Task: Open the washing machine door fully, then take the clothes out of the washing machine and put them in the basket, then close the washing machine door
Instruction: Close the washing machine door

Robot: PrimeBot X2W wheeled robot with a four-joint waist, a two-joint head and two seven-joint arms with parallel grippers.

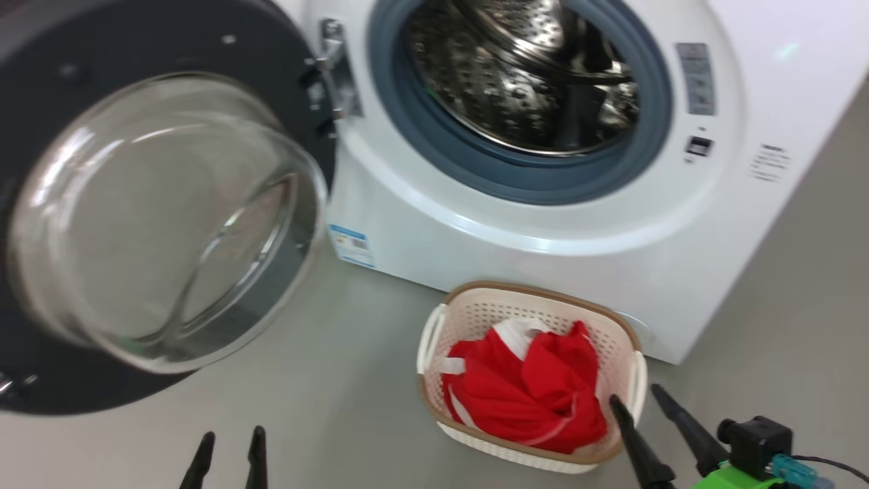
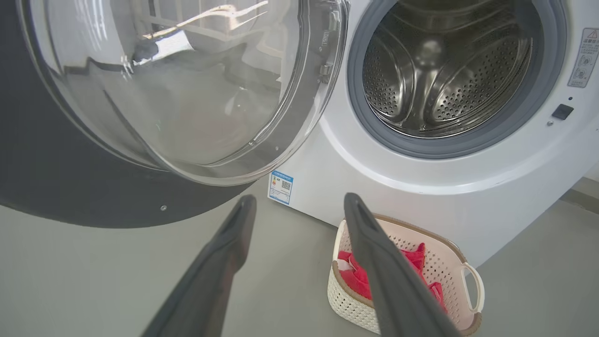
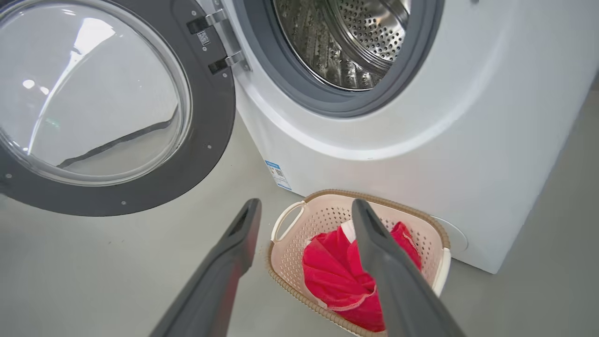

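Clothes (image 1: pixel 526 390), bright red with white trim, lie bunched inside the basket (image 1: pixel 475 318), which stands on the grey floor (image 1: pixel 305 407) at the lower centre-right of the head view, close in front of the washing machine (image 1: pixel 543 272) near its lower right corner. The door (image 1: pixel 163 217) is swung wide open and takes up the left half of that view, its bulging glass window facing the camera and its black rim hanging from the hinge (image 1: pixel 333 68) at the left edge of the round opening. Behind the grey rubber ring (image 1: pixel 502 173) at the upper centre, the perforated steel drum (image 1: pixel 523 75) is in plain sight. A small blue sticker (image 1: pixel 351 244) sits on the machine's front at its lower left corner, just right of the door's glass. The left end effector (image 1: pixel 231 441) shows at the bottom edge, left of centre, over bare floor below the door; in the left wrist view its two dark fingers stand spread wide with nothing between them. The right end effector (image 1: pixel 636 397) rises from the lower right, its fingers also set wide apart and holding nothing; one fingertip overlaps the basket's right-hand rim beside the white handle (image 1: pixel 639 373), though whether it touches the basket cannot be told. In the right wrist view the basket and the red fabric lie between and beyond those fingers.
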